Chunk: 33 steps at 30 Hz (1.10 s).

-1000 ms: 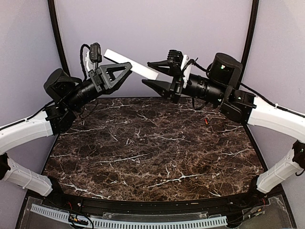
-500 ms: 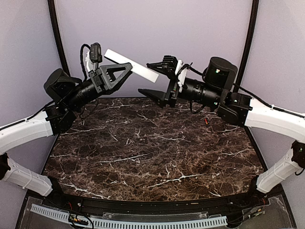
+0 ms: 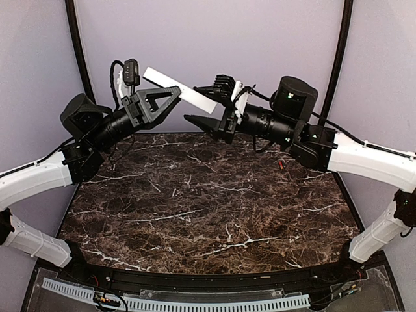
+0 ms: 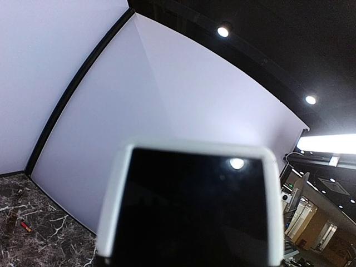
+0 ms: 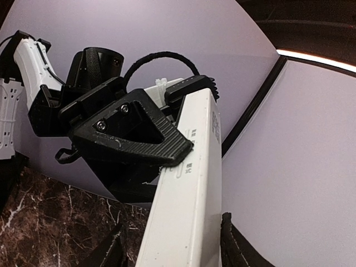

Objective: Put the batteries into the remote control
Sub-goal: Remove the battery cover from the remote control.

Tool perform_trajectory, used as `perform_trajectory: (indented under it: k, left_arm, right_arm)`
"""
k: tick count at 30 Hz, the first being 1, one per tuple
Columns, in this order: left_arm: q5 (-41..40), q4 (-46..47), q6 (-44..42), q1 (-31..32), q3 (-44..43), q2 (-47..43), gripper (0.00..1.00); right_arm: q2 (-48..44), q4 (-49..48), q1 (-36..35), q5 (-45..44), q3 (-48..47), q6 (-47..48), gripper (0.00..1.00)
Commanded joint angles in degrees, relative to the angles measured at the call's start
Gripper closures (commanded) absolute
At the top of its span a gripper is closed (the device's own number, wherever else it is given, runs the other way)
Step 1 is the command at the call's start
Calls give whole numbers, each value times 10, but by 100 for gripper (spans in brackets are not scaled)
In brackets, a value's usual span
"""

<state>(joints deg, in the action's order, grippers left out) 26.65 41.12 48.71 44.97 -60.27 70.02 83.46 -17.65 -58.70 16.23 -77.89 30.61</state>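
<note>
My left gripper [image 3: 170, 95] is shut on the remote control [image 3: 194, 97], a long white bar held high over the table's back, its free end pointing right. In the left wrist view its dark face [image 4: 189, 211] fills the lower half and hides my fingers. My right gripper [image 3: 204, 104] is open, its jaws above and below the remote's free end. In the right wrist view the remote [image 5: 189, 189] runs between my right gripper's [image 5: 171, 247] spread fingers, with the left gripper's black finger [image 5: 133, 139] clamped higher up. One red battery [image 3: 281, 165] lies on the table at back right, also in the left wrist view [image 4: 25, 225].
The dark marble table [image 3: 208, 208] lies well below both grippers. A purple back wall [image 3: 214, 39] with black frame posts [image 3: 338, 45] stands close behind the raised arms. The right arm's cables [image 3: 260, 146] hang under its wrist.
My right gripper has moved left and slightly down, from beside the remote's free end to straddling it. My left gripper and the remote have stayed still.
</note>
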Motion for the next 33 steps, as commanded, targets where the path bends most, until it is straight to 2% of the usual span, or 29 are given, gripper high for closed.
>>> perform_trajectory:
  k: [1, 3, 8, 17, 21, 23, 24, 26, 27, 28, 32, 33]
  left_arm:
    - [-5, 9, -1, 3, 7, -10, 100]
    - [-7, 9, -2, 3, 8, -11, 100]
    - [-12, 4, -3, 3, 9, -11, 100]
    - [-10, 6, -5, 3, 11, -15, 100]
    - [-7, 14, -5, 3, 13, -13, 100]
    - [-16, 13, -6, 3, 14, -13, 74]
    - [-23, 10, -7, 3, 14, -14, 54]
    - [-55, 0, -11, 3, 14, -17, 39]
    - [-62, -5, -12, 3, 14, -18, 37]
    - [-73, -5, -12, 2, 15, -19, 38]
    - [-79, -1, -10, 3, 14, -18, 61]
    - [-77, -2, -6, 3, 12, -16, 64]
  right_arm:
    - [1, -23, -10, -18, -11, 5, 36]
    - [1, -32, -12, -31, -11, 8, 38]
    - [8, -36, -19, -42, -19, 20, 50]
    - [13, -32, -23, -54, -17, 24, 85]
    - [14, -32, -23, -55, -17, 21, 94]
    - [14, -33, -24, -54, -17, 15, 96]
    - [14, -36, -24, -55, -17, 11, 96]
    - [14, -43, -26, -62, -16, 3, 98]
    - [15, -47, -27, -68, -15, 1, 99]
    - [16, -50, -29, -74, -14, 0, 100]
    - [18, -51, -32, -86, -13, 1, 100]
    - [17, -51, -32, -88, -13, 1, 100]
